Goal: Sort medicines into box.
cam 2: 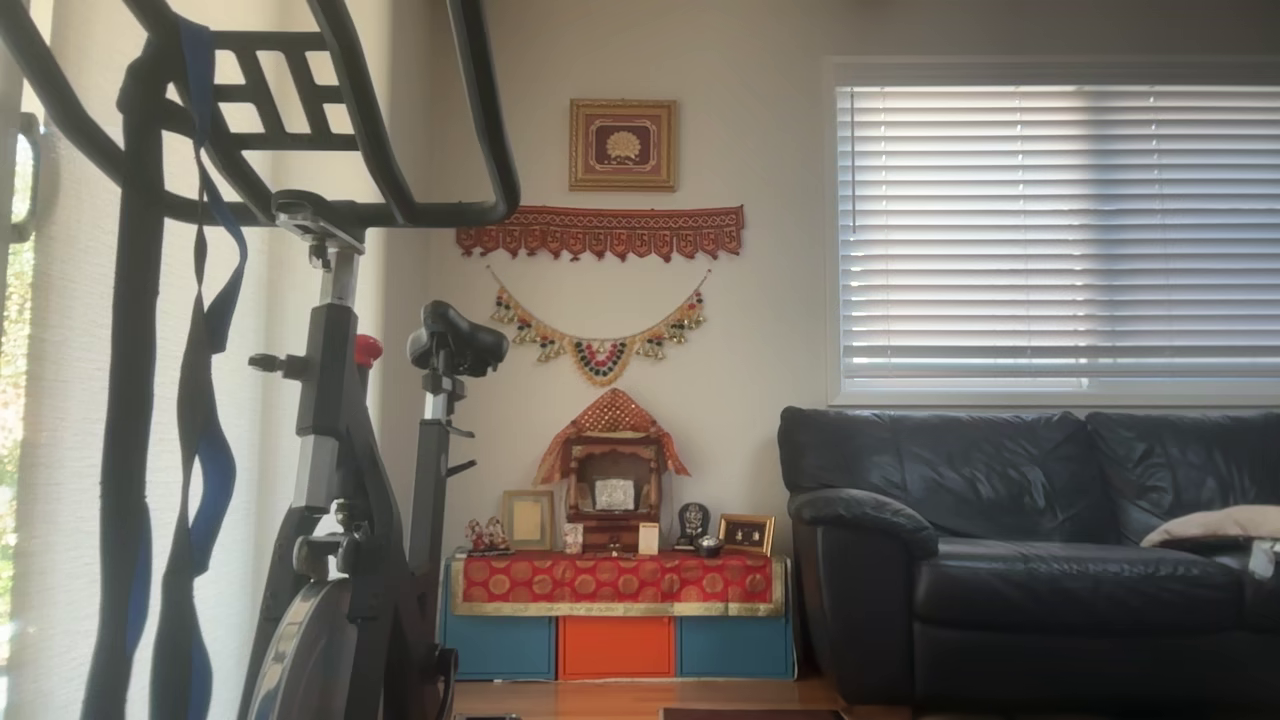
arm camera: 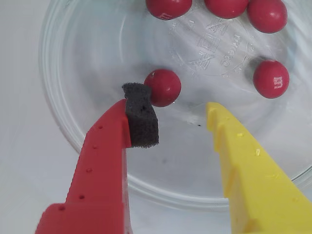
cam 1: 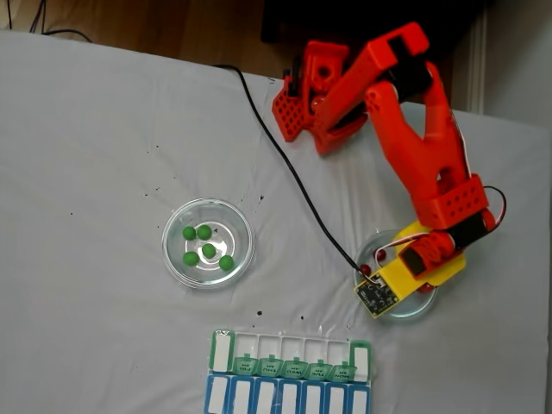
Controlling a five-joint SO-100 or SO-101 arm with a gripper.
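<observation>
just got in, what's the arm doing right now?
The arm has its gripper open and lowered into the glass dish of red balls, with the foam pad on the red finger right beside one red ball; nothing is gripped yet. In the fixed view, five green balls sit in the other dish, and the pill box waits at the near table edge.

Living room, landmark = small shrine (cam 2: 612, 480) at wall centre. Above it: bead garland (cam 2: 598, 338), red fabric banner (cam 2: 600, 232), framed picture (cam 2: 622, 145) at top. Below: red patterned cloth (cam 2: 615, 583) over blue & orange cabinets (cam 2: 615, 647). Left of shrine, close to cam: exercise bike (cam 2: 350, 480). Right: black leather sofa (cam 2: 1030, 550) under window w/ closed blinds (cam 2: 1058, 232).
</observation>
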